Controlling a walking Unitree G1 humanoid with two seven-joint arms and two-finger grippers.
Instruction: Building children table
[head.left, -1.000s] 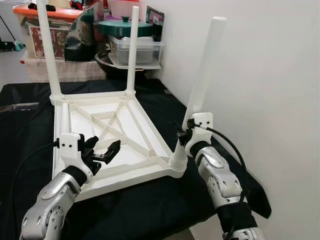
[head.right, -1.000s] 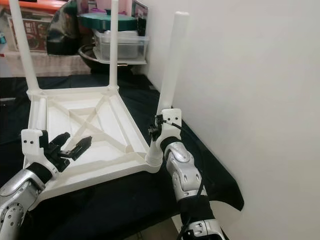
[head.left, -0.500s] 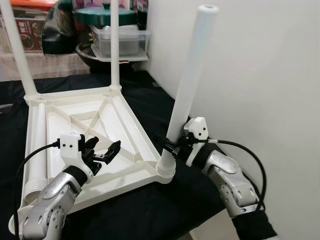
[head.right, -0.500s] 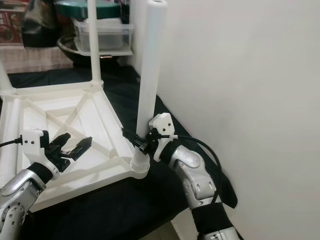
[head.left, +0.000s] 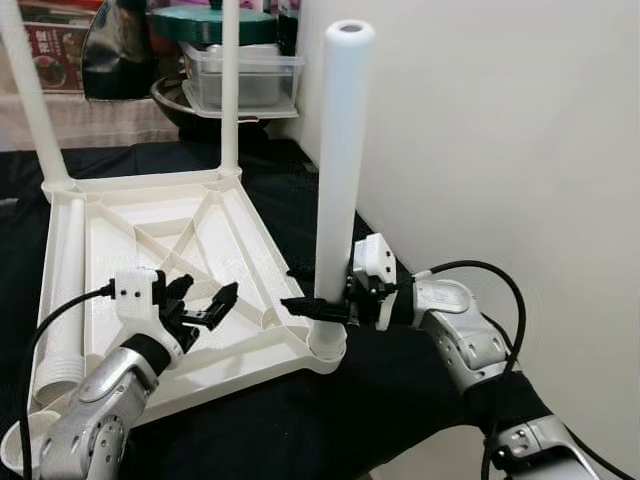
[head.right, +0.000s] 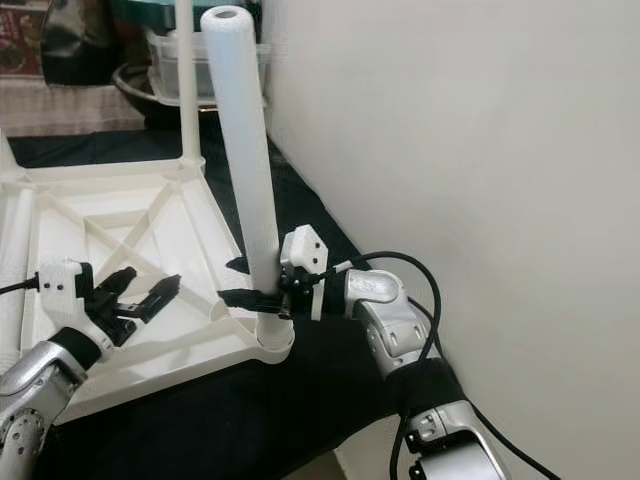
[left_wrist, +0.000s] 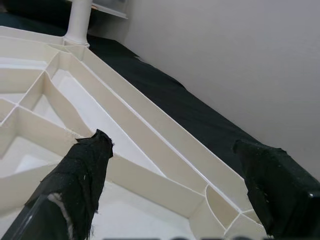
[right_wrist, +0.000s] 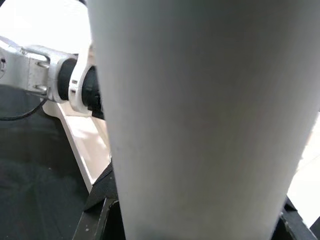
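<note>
Upside-down white children's table (head.left: 170, 250) on black-clothed counter (head.left: 300, 190). Right pincer (head.left: 318, 305) clamps near-corner leg (head.left: 335, 170), upright in socket. Left pincer (head.left: 205, 305) spread wide, empty, above underside ribs (left_wrist: 120, 150), seen close from left wrist.

Our arms: two, silver segmented shells with black joint bands. Left tool (head.left: 197, 309) and right tool (head.left: 312, 307): white wrist housings, two long black fingers each. We note black cables looping from both wrists.
</note>
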